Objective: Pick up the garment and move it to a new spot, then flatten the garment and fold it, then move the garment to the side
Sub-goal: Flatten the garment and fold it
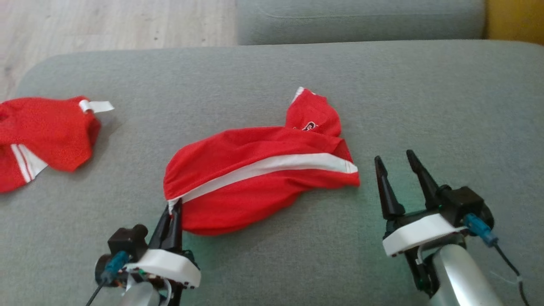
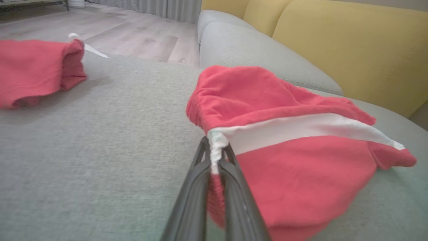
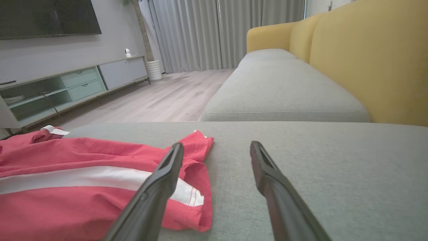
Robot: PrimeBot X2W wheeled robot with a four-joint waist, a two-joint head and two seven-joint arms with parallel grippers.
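While your left pincer (image 1: 175, 205) clamps the crumpled garment (image 1: 255, 174) and your right pincer (image 1: 394, 157) stands apart, flattening and folding remain.

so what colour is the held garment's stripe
White stripe on red garment; best in left wrist view.

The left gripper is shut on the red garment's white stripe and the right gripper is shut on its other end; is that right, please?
No: the right gripper is open and holds nothing. The right wrist view shows its fingers spread beside the end of the garment. The left gripper is shut on the white stripe.
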